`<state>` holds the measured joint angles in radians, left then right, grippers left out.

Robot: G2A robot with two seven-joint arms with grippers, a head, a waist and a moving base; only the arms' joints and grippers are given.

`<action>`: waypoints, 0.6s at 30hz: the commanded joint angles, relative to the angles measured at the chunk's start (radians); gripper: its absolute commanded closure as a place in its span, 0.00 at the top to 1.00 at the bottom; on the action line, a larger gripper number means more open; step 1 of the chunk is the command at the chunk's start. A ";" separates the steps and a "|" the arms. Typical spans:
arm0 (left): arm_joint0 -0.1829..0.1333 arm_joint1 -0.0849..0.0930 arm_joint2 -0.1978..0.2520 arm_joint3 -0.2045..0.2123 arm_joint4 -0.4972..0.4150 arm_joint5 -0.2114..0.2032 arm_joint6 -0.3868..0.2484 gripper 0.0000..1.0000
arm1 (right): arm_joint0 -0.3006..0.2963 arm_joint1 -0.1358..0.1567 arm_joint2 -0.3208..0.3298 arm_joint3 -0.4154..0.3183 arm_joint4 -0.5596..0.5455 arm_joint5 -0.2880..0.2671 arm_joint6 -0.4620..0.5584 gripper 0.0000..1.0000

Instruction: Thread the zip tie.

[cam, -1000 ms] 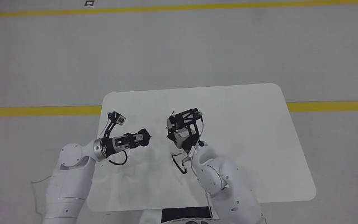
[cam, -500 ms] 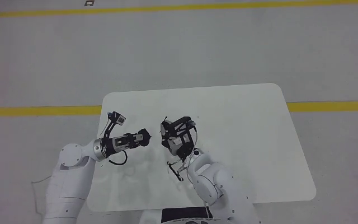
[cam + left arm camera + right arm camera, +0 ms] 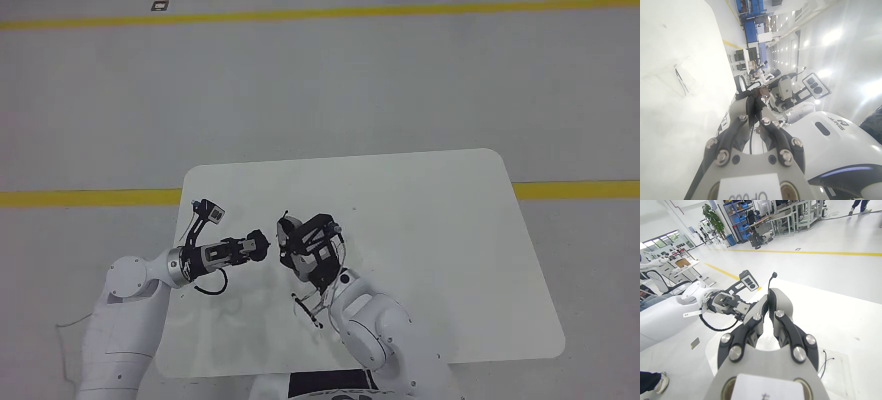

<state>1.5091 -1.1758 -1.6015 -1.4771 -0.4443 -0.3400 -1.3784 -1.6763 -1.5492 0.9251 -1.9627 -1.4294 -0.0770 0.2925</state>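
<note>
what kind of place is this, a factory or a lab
Most likely a robotics lab or workshop: a yellow floor line, shelving racks with blue bins, cluttered workbenches, and other white robots standing beyond.

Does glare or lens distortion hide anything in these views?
Left wrist view: strong glare washes out the white table and the clear plastic tray. Right wrist view: even light, wide-angle bending at the edges; the thin black zip tie stands out in the right gripper. Top view: even light.
</note>
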 commanded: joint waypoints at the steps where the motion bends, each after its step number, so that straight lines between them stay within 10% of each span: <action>1: 0.000 0.000 0.000 0.000 0.000 0.000 0.000 0.00 | 0.004 0.007 -0.011 0.002 0.003 0.008 0.007 0.00; 18: 0.000 0.000 0.000 0.000 0.000 0.000 0.000 0.00 | 0.010 0.014 -0.021 0.002 0.001 0.018 0.017 0.00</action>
<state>1.5091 -1.1758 -1.6015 -1.4771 -0.4443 -0.3400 -1.3784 -1.6667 -1.5351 0.9039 -1.9611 -1.4279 -0.0595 0.3099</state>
